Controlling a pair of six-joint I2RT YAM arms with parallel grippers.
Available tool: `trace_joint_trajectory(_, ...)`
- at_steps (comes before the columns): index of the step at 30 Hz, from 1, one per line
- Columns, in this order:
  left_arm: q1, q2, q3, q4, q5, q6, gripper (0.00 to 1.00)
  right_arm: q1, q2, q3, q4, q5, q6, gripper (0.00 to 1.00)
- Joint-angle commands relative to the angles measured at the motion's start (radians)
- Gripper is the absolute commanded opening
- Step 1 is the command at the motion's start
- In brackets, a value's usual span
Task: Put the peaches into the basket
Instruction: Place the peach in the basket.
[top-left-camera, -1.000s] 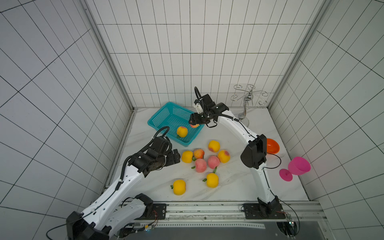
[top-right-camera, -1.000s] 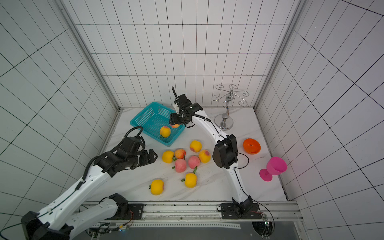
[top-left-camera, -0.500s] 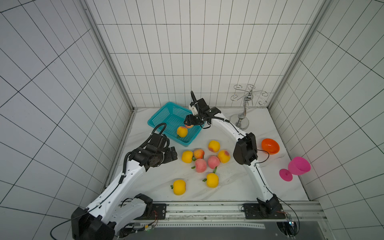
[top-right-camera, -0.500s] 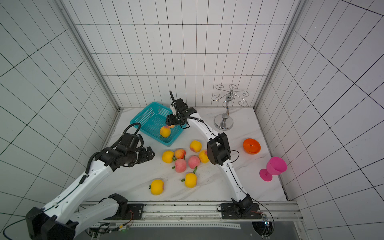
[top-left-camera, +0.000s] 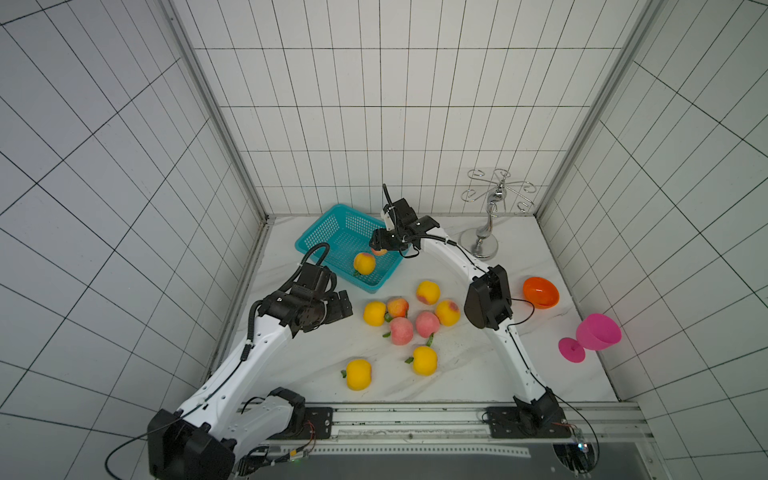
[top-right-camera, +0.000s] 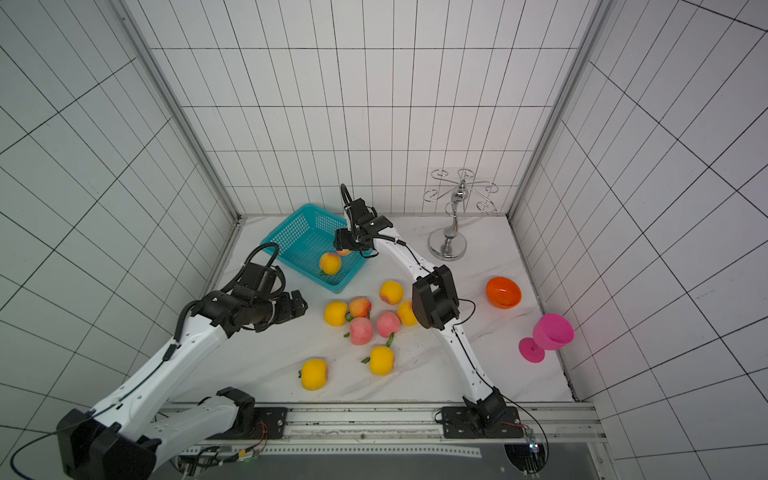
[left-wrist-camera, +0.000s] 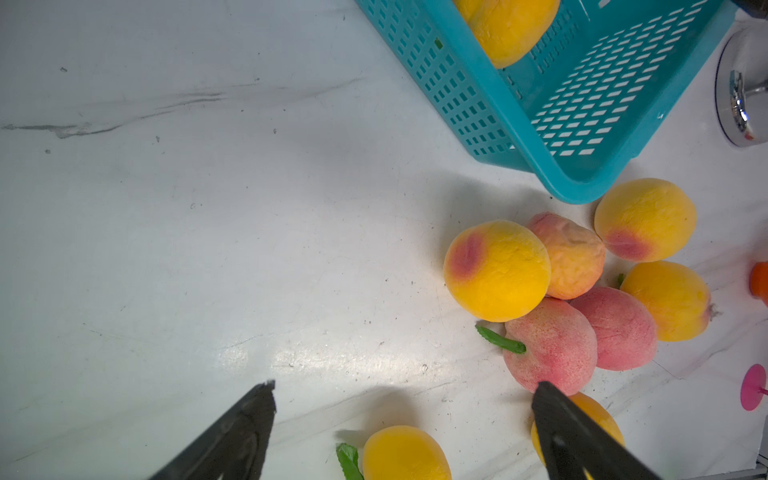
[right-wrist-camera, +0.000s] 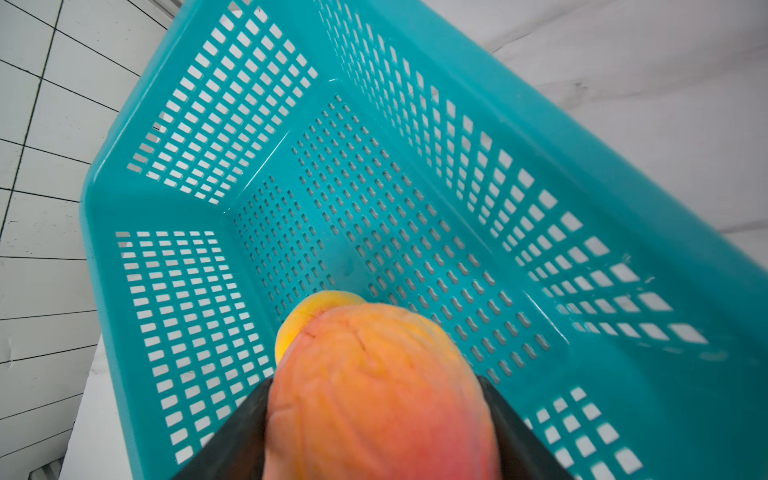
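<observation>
Though creased, pink-orange peach (right-wrist-camera: 374, 395)

No readable text — no labels, no numbers.

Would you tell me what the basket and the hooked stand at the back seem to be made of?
The basket looks like moulded teal plastic, slightly glossy, with slotted walls. The stand is probably polished metal: its base and hooks shine like a mirror.
</observation>
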Motion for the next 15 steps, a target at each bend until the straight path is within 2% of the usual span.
trace_joint_trajectory(1,0.007,-0.002,0.003,0.028,0.002,0.002,0.95,-0.002,0.041,0.053,0.011,0.034,0.026,0.49)
trace_joint_trajectory(15,0.017,0.011,-0.016,0.054,0.015,-0.002,0.96,-0.02,0.068,0.075,-0.031,0.069,0.029,0.51)
